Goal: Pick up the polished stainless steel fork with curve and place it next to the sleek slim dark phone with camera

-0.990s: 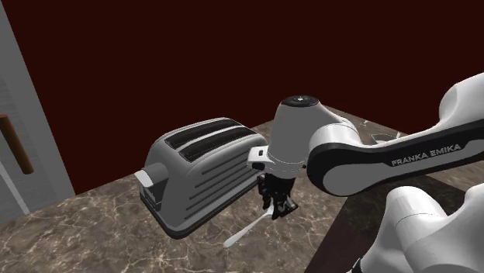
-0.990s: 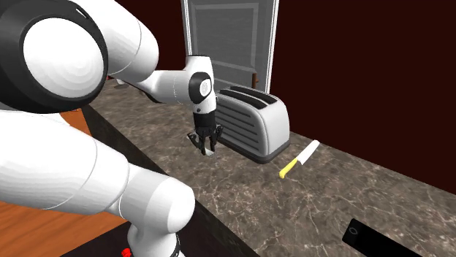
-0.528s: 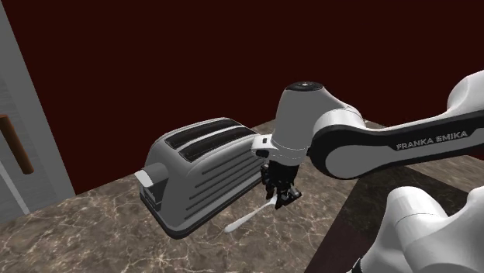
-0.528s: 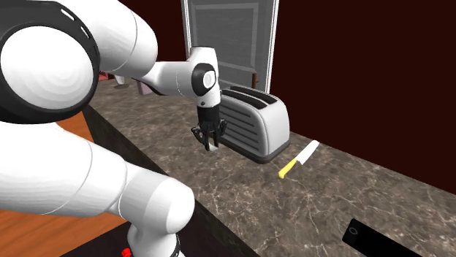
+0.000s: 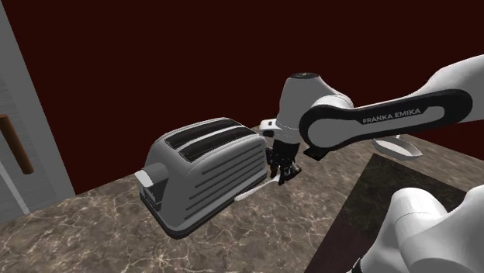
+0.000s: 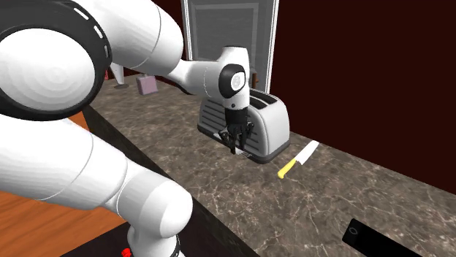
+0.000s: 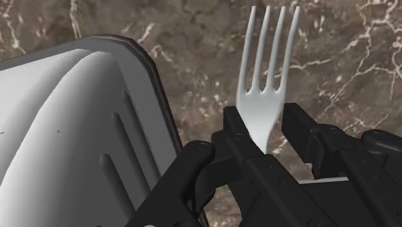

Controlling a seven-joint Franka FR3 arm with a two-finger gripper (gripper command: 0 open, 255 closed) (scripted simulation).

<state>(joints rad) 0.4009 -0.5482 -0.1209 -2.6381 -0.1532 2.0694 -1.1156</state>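
Nearest in the second exterior view, the dark phone point(image 6: 380, 241) is lying flat by the front edge of the brown marbled worktop point(image 6: 329, 197), towards its right-hand end. Further in, a knife point(image 6: 298, 159) with a yellow handle is lying about mid-worktop, well apart from the phone. Beyond it, the gripper point(image 7: 265, 126) is hanging over the worktop just beside the grey toaster point(image 5: 198, 174). Its fingers point(image 7: 235, 119) are standing narrow, pinching the neck of the pale fork point(image 7: 265, 71) between them. The fork's tines are pointing away from the hand (handle trailing out towards the toaster's lower side in the shoulder view), and the fork appears clear of the surface. The toaster is standing towards the back edge. Behind it a grey door point(image 6: 226, 44) is showing against a dark red wall.
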